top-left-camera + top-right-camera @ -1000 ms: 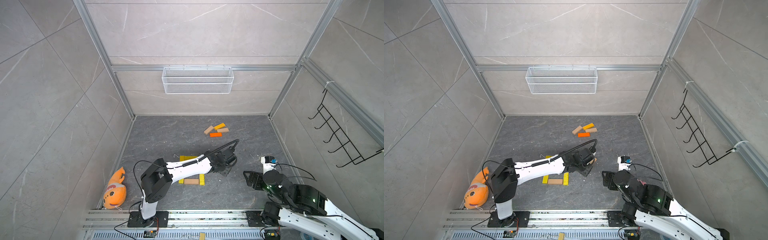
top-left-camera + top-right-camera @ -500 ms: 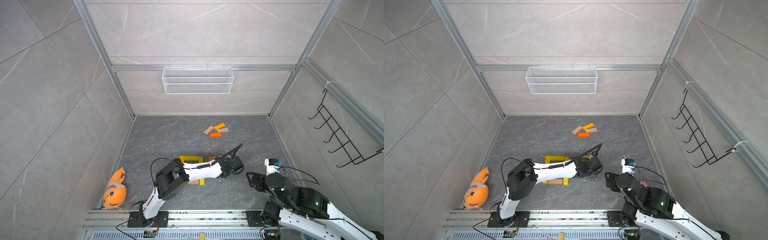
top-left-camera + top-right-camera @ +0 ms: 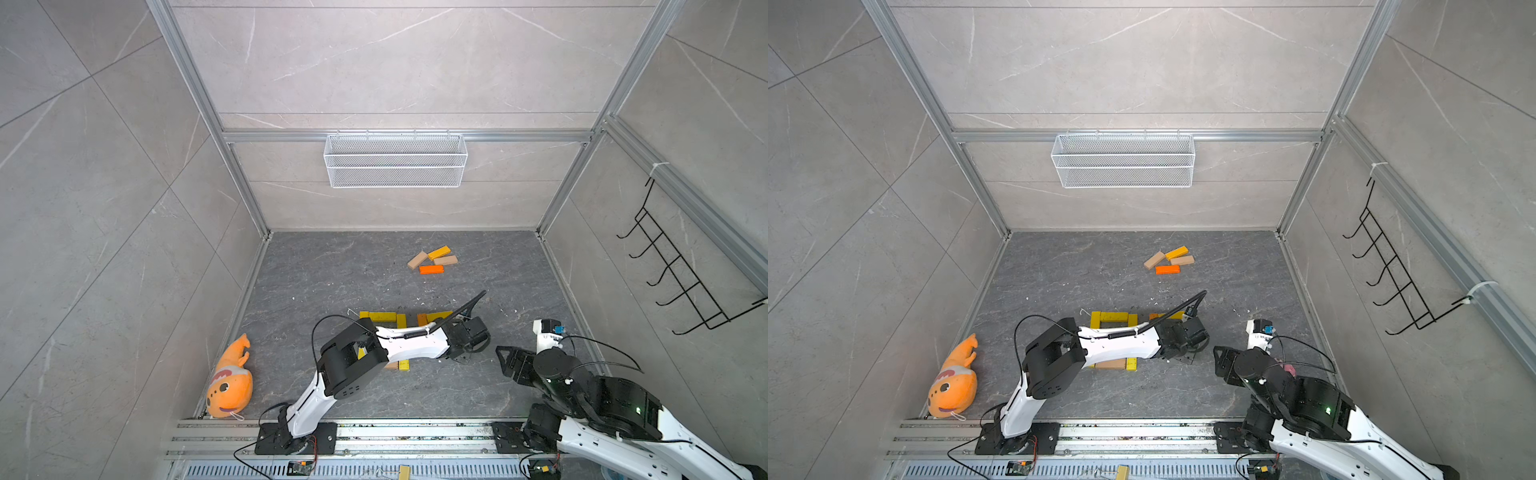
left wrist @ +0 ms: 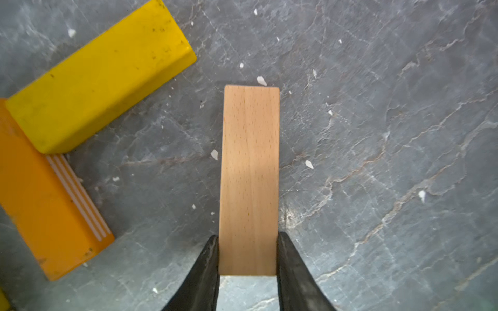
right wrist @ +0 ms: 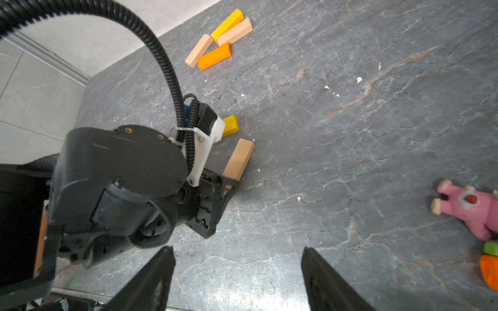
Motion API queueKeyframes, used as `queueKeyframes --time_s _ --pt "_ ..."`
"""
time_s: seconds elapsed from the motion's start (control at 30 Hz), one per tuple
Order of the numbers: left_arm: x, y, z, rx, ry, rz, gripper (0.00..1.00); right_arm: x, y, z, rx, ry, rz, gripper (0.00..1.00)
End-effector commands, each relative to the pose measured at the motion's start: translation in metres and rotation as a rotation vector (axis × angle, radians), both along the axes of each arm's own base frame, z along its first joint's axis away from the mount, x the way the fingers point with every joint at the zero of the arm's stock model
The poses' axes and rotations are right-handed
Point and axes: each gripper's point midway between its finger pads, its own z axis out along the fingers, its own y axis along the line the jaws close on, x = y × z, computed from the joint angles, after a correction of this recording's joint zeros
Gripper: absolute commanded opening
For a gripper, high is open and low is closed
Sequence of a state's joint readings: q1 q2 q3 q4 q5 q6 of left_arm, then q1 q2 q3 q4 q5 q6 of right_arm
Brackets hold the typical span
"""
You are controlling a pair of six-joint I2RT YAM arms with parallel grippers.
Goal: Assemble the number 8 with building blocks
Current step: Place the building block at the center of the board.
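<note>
Arm (image 3: 409, 345) hides much of the blocks (image 3: 382, 316); left claw (image 4: 248, 237) pinches tan block (image 4: 249, 175), right claw (image 5: 237, 249) spread.

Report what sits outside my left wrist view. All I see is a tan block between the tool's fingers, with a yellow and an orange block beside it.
Observer: Four loose blocks lie clustered at the far end of the table.
Operator: Give me the right arm.
Observer: The right tool is open and empty, off to the side of your tan block.
Operator: Name any clutter.
Observer: An orange plush fish lies at the table's left-hand edge.
</note>
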State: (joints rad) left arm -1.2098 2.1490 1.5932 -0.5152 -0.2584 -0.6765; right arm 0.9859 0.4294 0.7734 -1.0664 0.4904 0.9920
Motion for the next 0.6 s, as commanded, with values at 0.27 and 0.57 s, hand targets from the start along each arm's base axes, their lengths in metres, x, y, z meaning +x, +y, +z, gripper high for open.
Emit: queueKeyframes --time_s 0.27,0.57 --pt "-0.010 -0.010 0.035 -0.148 -0.009 -0.039 0.61 0.003 0.004 -0.016 -0.065 0.030 0.012 0.73" --pt "-0.025 0.028 0.085 -0.246 -0.095 -0.119 0.60 0.011 0.032 -0.030 -0.076 0.065 0.066 0.70"
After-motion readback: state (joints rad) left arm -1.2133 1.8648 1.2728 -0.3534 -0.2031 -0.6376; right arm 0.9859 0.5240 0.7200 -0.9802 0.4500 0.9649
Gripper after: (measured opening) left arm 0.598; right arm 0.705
